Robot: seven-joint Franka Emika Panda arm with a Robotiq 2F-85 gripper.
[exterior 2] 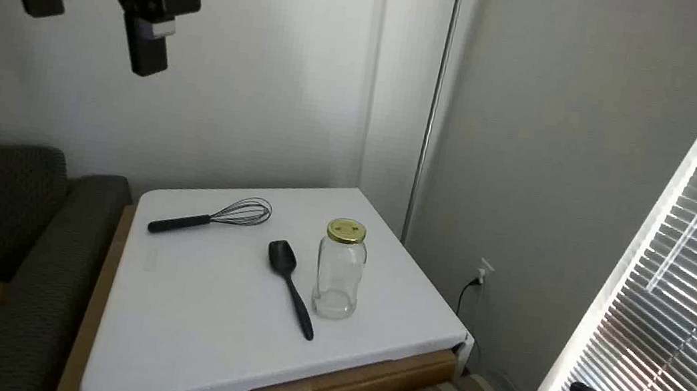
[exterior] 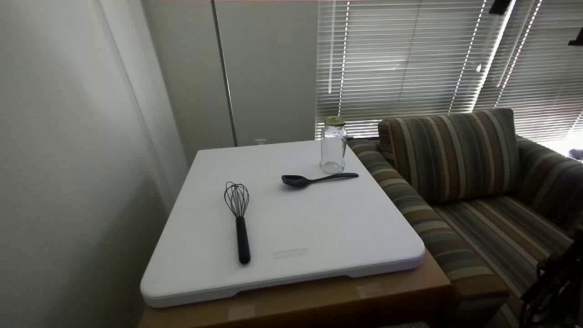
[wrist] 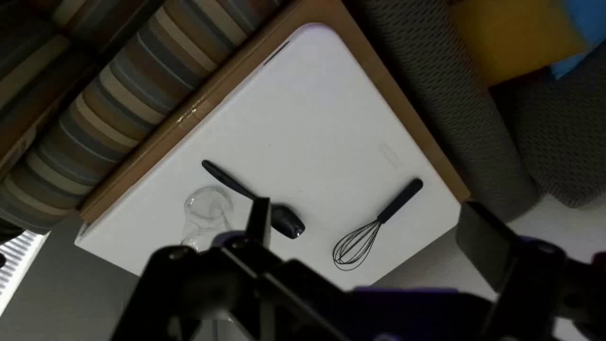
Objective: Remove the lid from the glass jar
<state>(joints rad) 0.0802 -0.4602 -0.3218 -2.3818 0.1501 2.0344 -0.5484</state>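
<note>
The jaws are spread wide. In the wrist view, the balloon whisk [wrist: 384,217] shows between them, the black spoon [wrist: 284,220] just beside one jaw, and the glass jar [wrist: 207,210] past that same jaw, partly hidden. The gold lid [exterior 2: 346,231] caps the upright jar. The white worktop [exterior 2: 191,316] carrying these lies well below the jaws.

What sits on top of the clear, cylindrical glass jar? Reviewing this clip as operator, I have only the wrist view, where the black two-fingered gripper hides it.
Observer: A flat, round, yellowish-gold lid is on the clear glass jar in both exterior views.
Operator: Is the gripper touching either?
Observer: No; in an exterior view the black two-fingered gripper hangs in the air, well apart from both.
Operator: Is the jar standing or lying?
Observer: Standing upright on the white, rectangular tabletop, in both exterior views.
</note>
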